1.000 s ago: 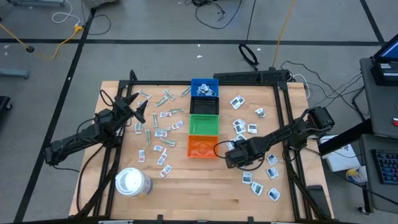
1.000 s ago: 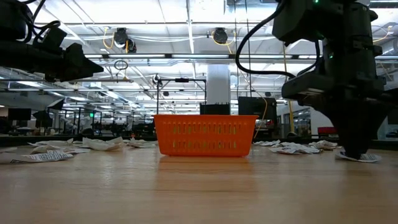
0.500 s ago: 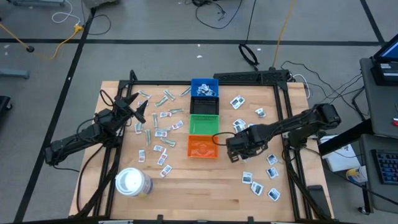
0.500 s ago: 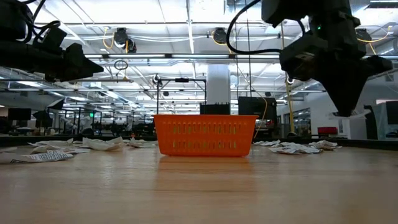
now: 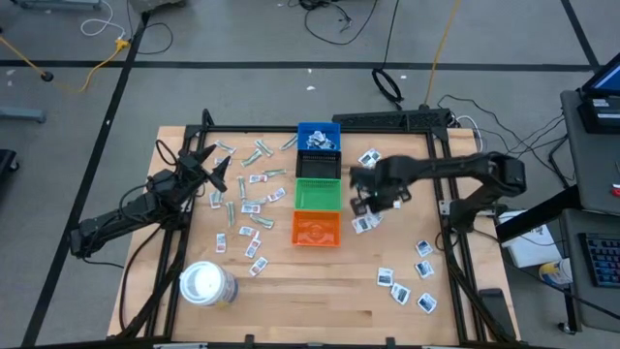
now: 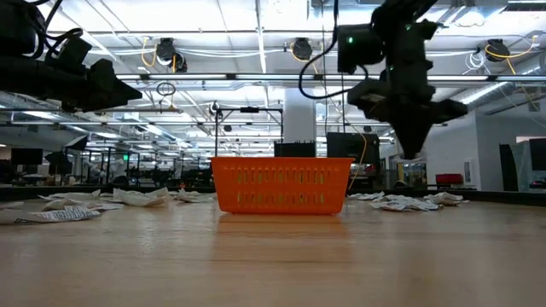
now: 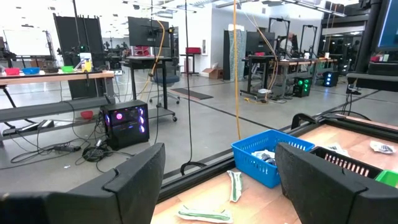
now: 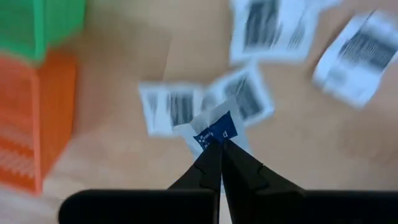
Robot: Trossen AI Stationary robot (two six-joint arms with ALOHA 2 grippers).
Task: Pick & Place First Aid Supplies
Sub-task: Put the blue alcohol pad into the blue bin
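The right gripper (image 5: pixel 360 197) is hanging above the desk (image 5: pixel 320 301) just beside the green bin (image 5: pixel 317 192), on the side away from the left arm, with its jaws pinched together on a small white packet with dark-blue print (image 8: pixel 216 127). In the right wrist view that packet is sticking up from the fingertips (image 8: pixel 217 152), and below it more white squares (image 8: pixel 169 108) are lying flat on the wood near the orange bin (image 8: pixel 34 118). In the low view the right gripper (image 6: pixel 413 152) is hovering well clear of the desk surface, to one side of the orange bin (image 6: pixel 282 183). The left gripper (image 5: pixel 215 167) is waiting over the far left part of the desk, its jaws standing apart and holding nothing, above scattered strips and pale green-grey wrappers (image 5: pixel 256 155). The blue bin (image 5: pixel 319 137) is sitting at the far end of the bin row, and other white packets (image 5: pixel 401 287) are lying spread over the right side of the desk.
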